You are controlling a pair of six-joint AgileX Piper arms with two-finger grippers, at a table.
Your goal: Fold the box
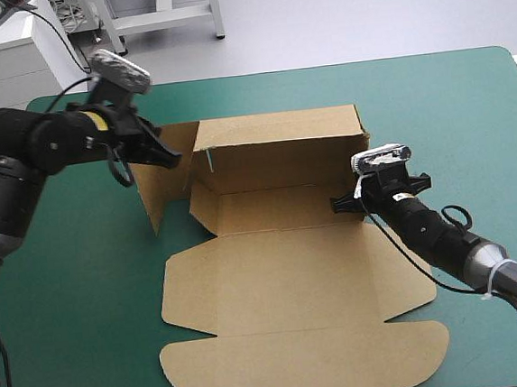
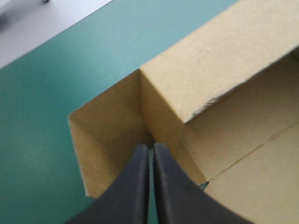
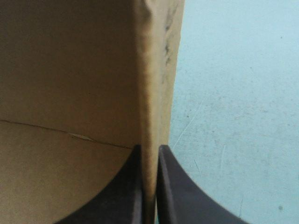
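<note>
**Operator:** Where am I, from the high view?

**Spotter:** You're raising the side walls. The brown box (image 1: 293, 272) sits mid-tabletop on the teal-green cover (image 1: 72, 337). Its back wall (image 1: 277, 142) stands toward the far edge, and its lid panel (image 1: 300, 353) lies flat toward the near edge. Your right gripper (image 1: 341, 204) is at the right side wall (image 1: 364, 152), which stands upright. Your left gripper (image 1: 169, 156) is in the air above the left side wall (image 1: 160, 188), which splays outward toward the tabletop's left edge.

**Operator:** And the left wrist view?

**Spotter:** The left gripper (image 2: 150, 148) points into the crease where the splayed wall meets the box (image 2: 224, 56). Its black fingers are all but together, and I see no board in the slit, so it seems to hold nothing.

**Operator:** Right wrist?

**Spotter:** The right gripper (image 3: 149, 149) has its fingers pinched on the top edge of the wall, with the sheet between them. The inside of the box (image 3: 70, 84) is on one side and bare cover (image 3: 233, 116) on the other.

**Operator:** What does the next move need?

**Spotter:** My judgement is that you should keep the right wall steady. Swing the left wall inward until it stands square to the back wall. The creases look soft, so it may spring back.
</note>
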